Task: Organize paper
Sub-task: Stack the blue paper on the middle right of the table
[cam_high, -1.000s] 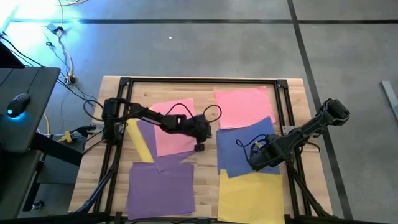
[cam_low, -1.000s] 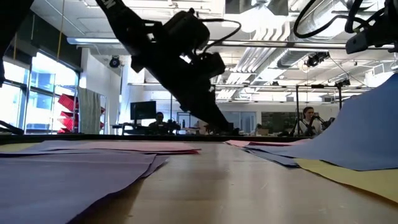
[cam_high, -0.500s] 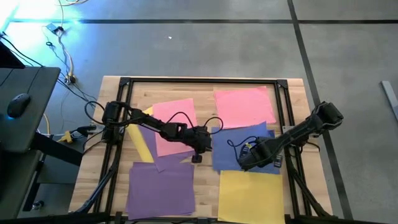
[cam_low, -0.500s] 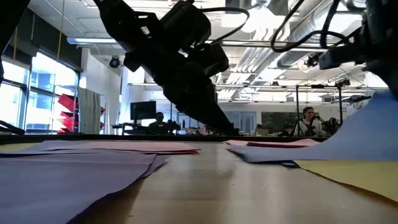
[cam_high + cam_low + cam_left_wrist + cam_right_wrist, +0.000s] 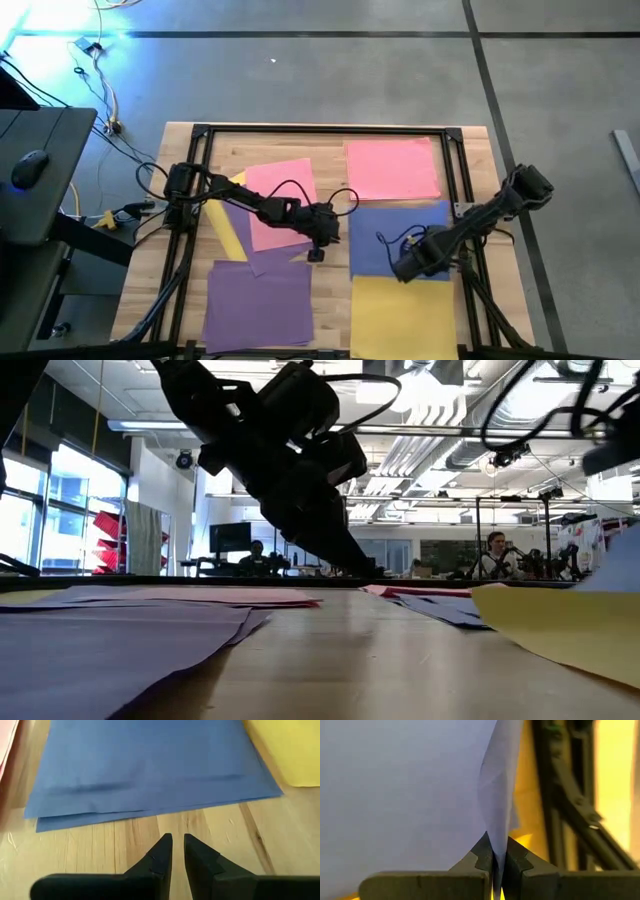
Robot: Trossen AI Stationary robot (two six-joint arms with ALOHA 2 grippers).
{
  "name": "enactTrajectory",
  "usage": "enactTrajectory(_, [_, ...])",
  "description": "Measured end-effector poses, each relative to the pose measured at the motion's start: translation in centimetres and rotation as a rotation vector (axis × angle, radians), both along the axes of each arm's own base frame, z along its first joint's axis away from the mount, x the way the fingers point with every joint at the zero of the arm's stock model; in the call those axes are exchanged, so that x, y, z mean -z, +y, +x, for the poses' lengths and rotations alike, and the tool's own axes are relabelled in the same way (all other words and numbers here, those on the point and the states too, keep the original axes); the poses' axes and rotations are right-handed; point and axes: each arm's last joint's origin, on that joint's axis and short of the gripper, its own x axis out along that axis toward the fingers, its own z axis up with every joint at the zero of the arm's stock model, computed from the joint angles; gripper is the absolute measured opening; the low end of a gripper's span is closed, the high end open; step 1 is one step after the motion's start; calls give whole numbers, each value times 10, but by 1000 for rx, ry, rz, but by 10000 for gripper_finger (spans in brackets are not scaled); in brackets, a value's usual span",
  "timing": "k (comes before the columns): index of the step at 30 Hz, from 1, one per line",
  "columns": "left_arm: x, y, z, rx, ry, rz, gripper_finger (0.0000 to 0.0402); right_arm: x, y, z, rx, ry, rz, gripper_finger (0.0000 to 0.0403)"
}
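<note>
Sorting so far: paper lies in loose colour groups on the table; the right half looks tidy, the left half does not
Blue sheets: two, stacked slightly askew, right of centre between the pink sheet at the far right and the yellow sheet at the near right; the near edge of one is lifted
Right gripper: over the seam of blue and yellow; jaws clenched on a pinched-up fold of blue paper
Left gripper: near the table's middle, just left of the blue stack; jaws nearly together with a thin slit, grasping nothing, tips over bare wood
Done, by my reading: pink, blue and yellow on the right each have their own spot
Left to do, by my reading: the left pile, where a second pink sheet, a purple sheet and a yellow strip overlap; a separate purple stack sits at the near left; the blue pair wants squaring
Right wrist view alone: the paper fold standing up between the jaws
Left wrist view alone: the offset edges of the two blue sheets
Low view alone: people seated in the room behind; the grip itself is hidden there
</note>
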Motion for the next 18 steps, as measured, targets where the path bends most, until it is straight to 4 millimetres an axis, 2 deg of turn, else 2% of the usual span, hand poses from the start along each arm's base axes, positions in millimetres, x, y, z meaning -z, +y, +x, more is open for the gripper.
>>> enactTrajectory(13, [2, 0, -2, -34, 33, -34, 25, 0, 0, -2, -104, -30, -55, 2])
enactTrajectory(18, [3, 0, -3, -64, 61, -77, 25, 0, -2, -1, -187, -48, -64, 34])
